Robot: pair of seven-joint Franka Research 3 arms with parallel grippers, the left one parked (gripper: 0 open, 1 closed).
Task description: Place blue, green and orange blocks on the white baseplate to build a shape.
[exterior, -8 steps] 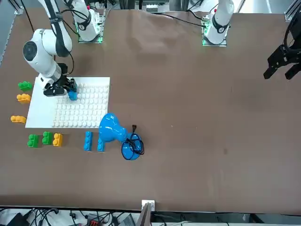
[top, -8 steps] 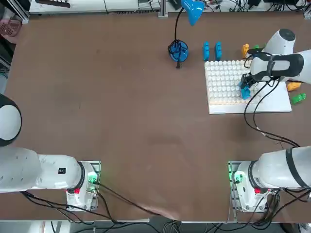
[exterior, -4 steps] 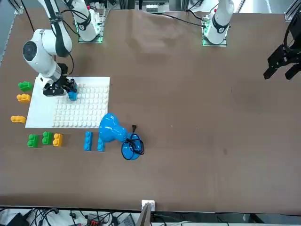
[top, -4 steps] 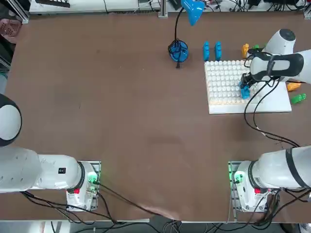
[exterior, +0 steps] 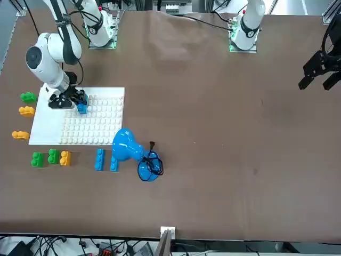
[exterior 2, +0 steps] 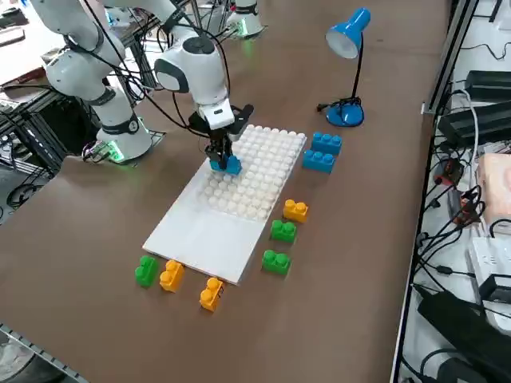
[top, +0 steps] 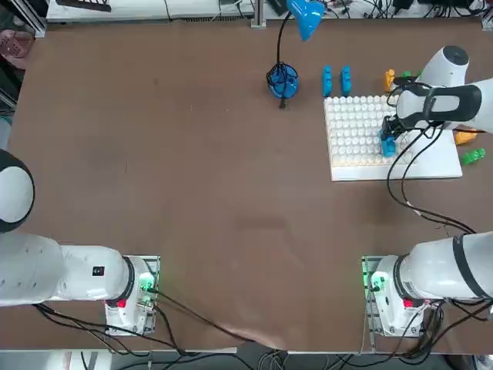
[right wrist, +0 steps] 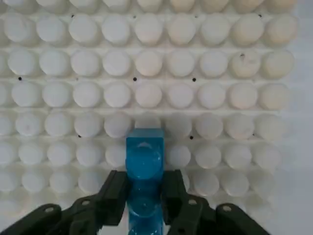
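My right gripper point(right wrist: 143, 193) is shut on a blue block point(right wrist: 144, 161), holding it by its long sides over the studs of the white baseplate point(right wrist: 210, 63). From overhead the gripper point(top: 389, 135) and blue block point(top: 387, 145) sit at the studded area's right edge, near the smooth strip point(top: 431, 158). The block point(exterior 2: 226, 165) looks low on the studs; whether it touches them I cannot tell. Two more blue blocks point(top: 336, 79) lie beyond the plate's far edge. Green and orange blocks point(exterior 2: 283, 231) lie loose around the plate point(exterior 2: 239, 191).
A blue desk lamp point(top: 283, 81) stands at the far side, left of the plate, its shade point(top: 306, 17) reaching further back. An orange block point(top: 465, 137) and a green block point(top: 472, 156) lie right of the plate. Cables point(top: 416, 204) trail from the right arm.
The gripper and its blue block have not moved. Nothing else has moved.
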